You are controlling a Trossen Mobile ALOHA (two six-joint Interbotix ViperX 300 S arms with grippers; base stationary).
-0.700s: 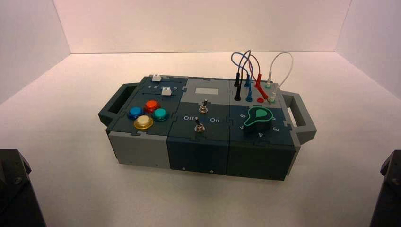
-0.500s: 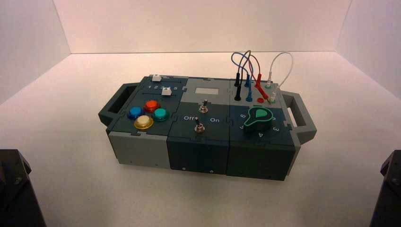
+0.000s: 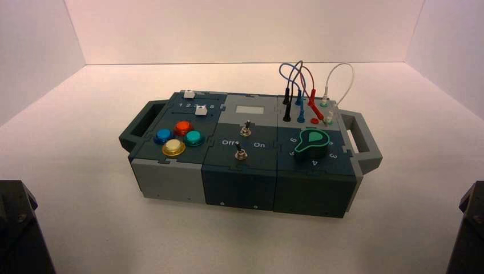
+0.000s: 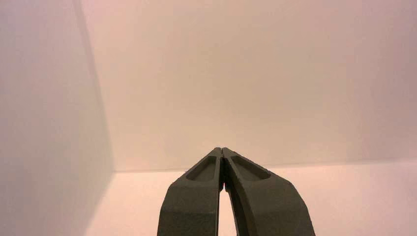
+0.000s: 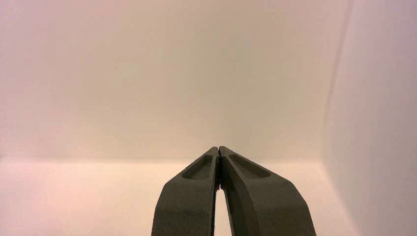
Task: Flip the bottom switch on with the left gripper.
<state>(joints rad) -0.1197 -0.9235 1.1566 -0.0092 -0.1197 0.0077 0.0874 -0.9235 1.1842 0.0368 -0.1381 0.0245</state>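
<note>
The box point(image 3: 171, 177) stands in the middle of the table. Its centre panel bears two small metal toggle switches between the words "Off" and "On". The bottom switch point(image 3: 241, 153) is the nearer one and the top switch point(image 3: 246, 129) is behind it. My left gripper point(image 4: 222, 149) is shut and empty, with its fingertips touching, and faces a bare wall far from the box. Only a dark part of the left arm point(image 3: 17, 228) shows at the bottom left corner of the high view. My right gripper point(image 5: 218, 147) is shut and empty, and the right arm point(image 3: 469, 228) is parked at the bottom right corner.
The box's left panel bears blue, red, green and yellow buttons point(image 3: 178, 137) and two white sliders point(image 3: 200, 110). Its right panel bears a green knob point(image 3: 312, 141) and plugged wires point(image 3: 302, 91). A handle point(image 3: 359, 142) sticks out at each end. White walls enclose the table.
</note>
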